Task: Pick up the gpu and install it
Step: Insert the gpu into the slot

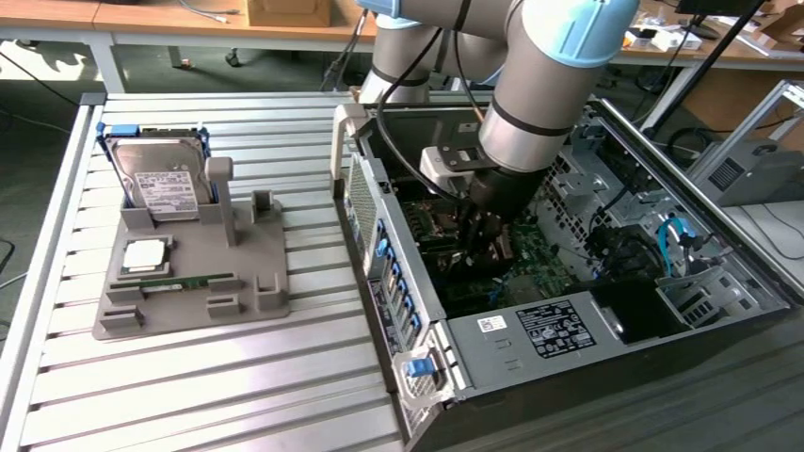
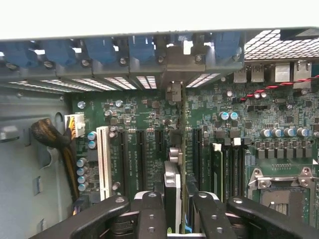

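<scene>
- The computer case (image 1: 590, 330) lies open on the slatted metal table (image 1: 188, 395), its green motherboard (image 2: 149, 124) studded with black slots and a white one (image 2: 103, 162).
- The gripper (image 2: 175, 211) is down inside, its black fingers (image 2: 149, 214) closed partway on the gpu (image 2: 175, 164).
- The card stands thin and edge-on over the motherboard, its metal bracket at the rear slot openings.
- On the exterior view's left, a grey plastic holder (image 1: 188, 282) keeps the silver hard drive (image 1: 161, 184).

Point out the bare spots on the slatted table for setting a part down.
Free: slatted table in front of the gray parts holder, and the strip between holder and computer case. Crowded: holder, with hard drive and memory stick.
</scene>
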Robot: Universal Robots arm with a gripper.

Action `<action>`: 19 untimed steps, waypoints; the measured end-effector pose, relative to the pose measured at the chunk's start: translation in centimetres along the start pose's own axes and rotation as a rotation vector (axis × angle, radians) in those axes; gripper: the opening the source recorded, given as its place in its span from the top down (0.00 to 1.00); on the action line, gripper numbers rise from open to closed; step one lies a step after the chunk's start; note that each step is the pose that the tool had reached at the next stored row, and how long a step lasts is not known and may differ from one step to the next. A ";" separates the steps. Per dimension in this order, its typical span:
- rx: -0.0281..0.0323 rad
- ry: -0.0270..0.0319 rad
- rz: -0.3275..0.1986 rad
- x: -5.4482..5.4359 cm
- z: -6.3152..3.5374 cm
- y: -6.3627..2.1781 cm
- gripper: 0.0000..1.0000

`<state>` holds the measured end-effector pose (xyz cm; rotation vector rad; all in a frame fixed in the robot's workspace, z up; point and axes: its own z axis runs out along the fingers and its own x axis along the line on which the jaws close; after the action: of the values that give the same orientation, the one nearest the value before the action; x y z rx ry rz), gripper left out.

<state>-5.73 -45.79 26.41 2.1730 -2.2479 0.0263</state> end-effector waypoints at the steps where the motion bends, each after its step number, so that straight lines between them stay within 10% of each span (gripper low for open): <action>1: 0.0001 -0.0003 0.000 0.0 -0.05 0.00 0.73; 3: -0.0002 -0.0022 0.000 0.0 -0.08 0.01 0.73; 10: -0.0016 -0.0443 0.000 0.0 -0.08 0.01 0.73; 19: -0.0023 -0.0687 0.000 0.1 -0.07 0.34 0.73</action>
<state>-6.08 -45.85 26.48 2.2061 -2.2820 -0.0517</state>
